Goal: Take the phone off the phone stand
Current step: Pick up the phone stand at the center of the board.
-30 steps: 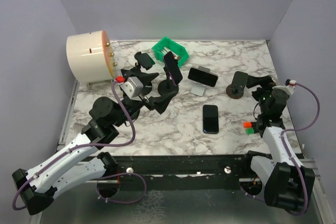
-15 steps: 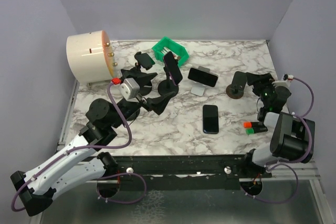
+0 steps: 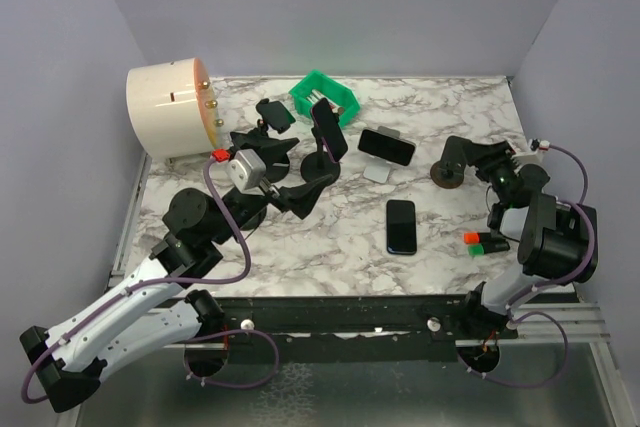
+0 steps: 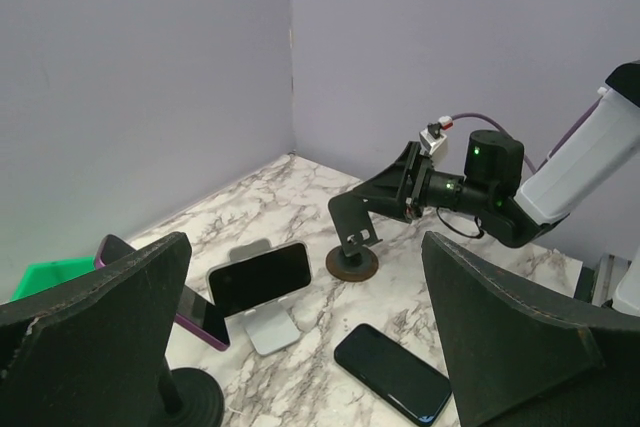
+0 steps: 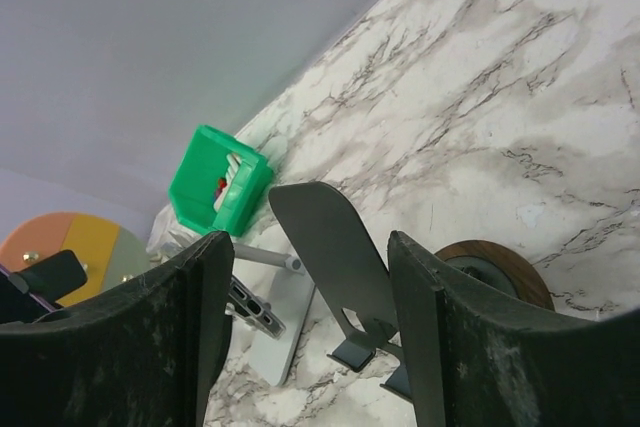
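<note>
A black phone [image 3: 387,146] leans sideways on a silver stand [image 3: 378,169] at mid table; it also shows in the left wrist view [image 4: 260,278]. A purple phone [image 3: 328,130] sits on a black stand [image 3: 320,164]. Another black phone [image 3: 401,226] lies flat on the table. My left gripper [image 3: 305,175] is open and empty, just left of the black stand. My right gripper [image 3: 468,154] is open, its fingers [image 5: 480,347] on either side of an empty dark stand [image 5: 335,247] with a wooden base [image 5: 500,267].
A green bin [image 3: 325,96] stands at the back. A cream drum-shaped device [image 3: 170,109] is at the back left, with a small black object [image 3: 273,113] beside it. Red and green blocks [image 3: 474,242] lie by the right arm. Purple walls enclose the table.
The right arm has come down and its gripper has moved left, closer around the empty stand. The left gripper has stayed in place. The phones have not moved.
</note>
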Available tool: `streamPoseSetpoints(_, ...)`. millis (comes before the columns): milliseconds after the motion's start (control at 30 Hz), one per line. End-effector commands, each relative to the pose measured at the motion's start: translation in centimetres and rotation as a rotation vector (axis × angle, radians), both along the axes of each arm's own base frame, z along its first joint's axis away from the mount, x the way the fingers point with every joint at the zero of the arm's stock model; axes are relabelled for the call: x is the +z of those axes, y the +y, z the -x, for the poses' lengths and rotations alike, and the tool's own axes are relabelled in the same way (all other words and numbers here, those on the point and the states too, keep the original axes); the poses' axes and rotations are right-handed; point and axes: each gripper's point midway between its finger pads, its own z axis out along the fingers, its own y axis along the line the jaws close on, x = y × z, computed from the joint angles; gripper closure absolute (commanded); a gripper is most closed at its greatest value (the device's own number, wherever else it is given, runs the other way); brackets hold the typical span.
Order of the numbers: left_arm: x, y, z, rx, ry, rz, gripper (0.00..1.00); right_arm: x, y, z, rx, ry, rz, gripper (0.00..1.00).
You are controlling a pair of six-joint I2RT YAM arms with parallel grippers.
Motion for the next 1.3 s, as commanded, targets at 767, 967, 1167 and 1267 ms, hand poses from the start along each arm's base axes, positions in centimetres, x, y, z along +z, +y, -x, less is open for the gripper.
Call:
streamPoseSetpoints(767,0.2,0.4,0.2,0.010,-0.014,0.002,0.01,-1.1,1.2,-0.5,0.103,-0.015,0.000,0.88)
streamPoseSetpoints(967,0.2,0.4,0.3,0.006,-0.013,0.005,0.01,2.7,0.3,-2.4,0.060,-0.095,0.036,1.00)
streamPoseSetpoints(1167,0.4,0.6,0.3,0.012,-0.017,0.007,0.01,5.1,0.3,-6.9,0.102,-0.152,0.108,1.00)
streamPoseSetpoints(1267,0.4,0.7,0.2,0.021,-0.020,0.004,0.01,4.8,1.2,-9.3,0.167,-0.166,0.141,1.00)
